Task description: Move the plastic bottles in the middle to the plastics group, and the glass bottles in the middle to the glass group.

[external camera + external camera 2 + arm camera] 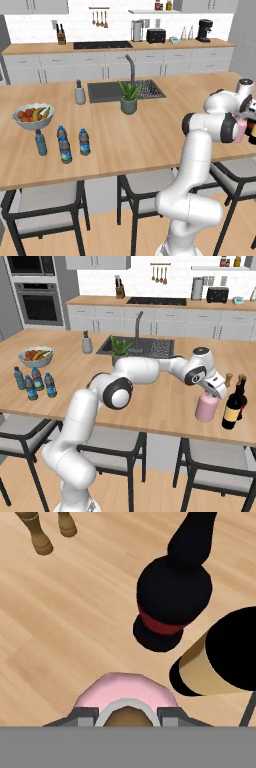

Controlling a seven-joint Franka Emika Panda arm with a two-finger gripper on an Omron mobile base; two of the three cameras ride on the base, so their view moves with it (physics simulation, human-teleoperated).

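Right, the end effector (212, 392) is clamped down on the neck of the pink bottle (205, 408), jaws held well apart by the width of the neck, and the bottle looks to be standing on the bench (165, 401) at its far right end. From the hand view you look straight down onto its rounded pink shoulders, with the fingers either side of the cap.

Just beside it stand the 2 dark bottles of the glass group (234, 405), one with a tan label, the other with a red band (that one sits a little further back). 2 small wooden shakers (47, 532) are beyond them.

Here's the worry: the pink bottle is very near the labelled dark bottle. Any sideways drift on release, or a wrist swing on the way out, could knock that tall bottle over, and it stands near the bench's front edge. A grip this high on the neck also lets the body swing or tip if it isn't fully seated when the jaws part.

Far off at the left end, the plastics group (62, 143) of 4 small bottles sits next to the fruit bowl (33, 116), well clear of all this.
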